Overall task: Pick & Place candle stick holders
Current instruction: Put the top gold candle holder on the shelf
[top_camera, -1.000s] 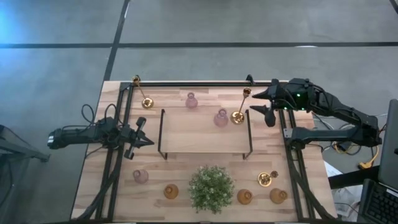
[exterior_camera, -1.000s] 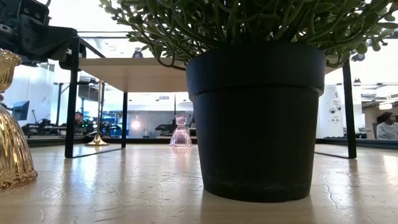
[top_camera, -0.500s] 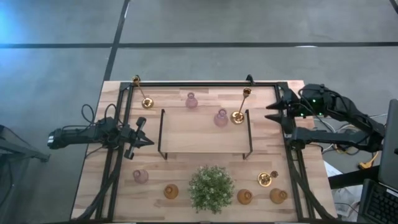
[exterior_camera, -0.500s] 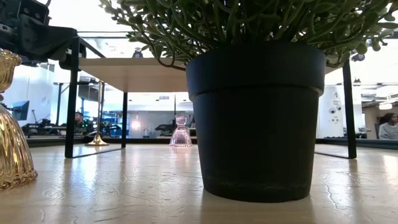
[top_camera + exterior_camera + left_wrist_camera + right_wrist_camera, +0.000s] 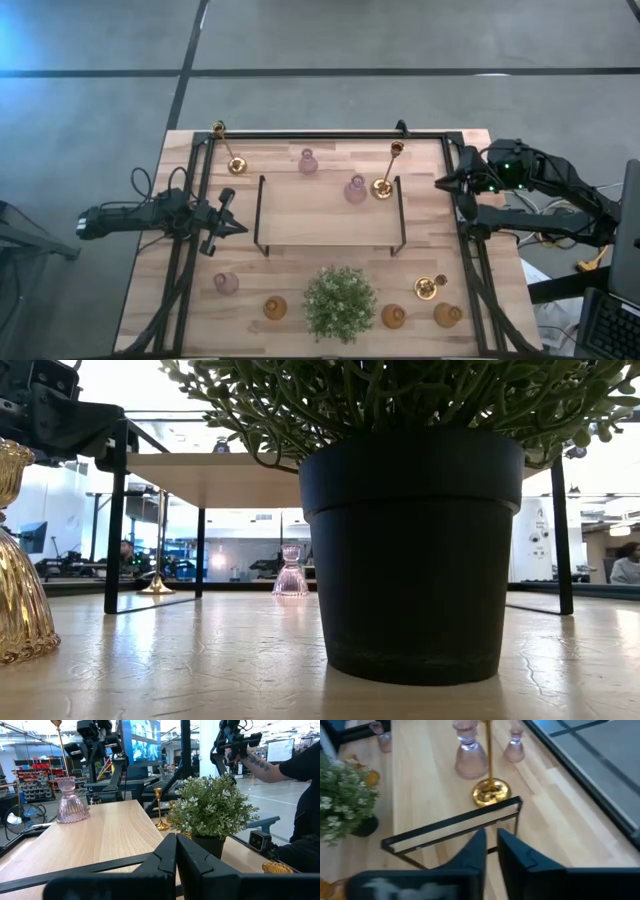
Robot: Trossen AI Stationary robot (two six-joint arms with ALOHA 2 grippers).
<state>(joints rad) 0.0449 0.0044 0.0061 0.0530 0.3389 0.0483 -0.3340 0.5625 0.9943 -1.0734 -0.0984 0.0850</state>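
Observation:
Two slim brass holders stand upright on their round bases: one at the right end of the wooden riser shelf, one at the far left. One pink glass holder stands on the shelf, one behind it and one at the near left. Amber holders and a short brass one stand near the front. My left gripper is shut and empty left of the shelf. My right gripper is shut and empty right of the shelf.
A bushy green plant in a black pot stands at the near middle and fills the low view. Black frame rails run along both table sides. A person's arm shows beyond the table in the left wrist view.
My right gripper has drawn back from beside the tall brass holder on the shelf toward the table's right edge. The holder stays upright where it was. My left arm has kept still.

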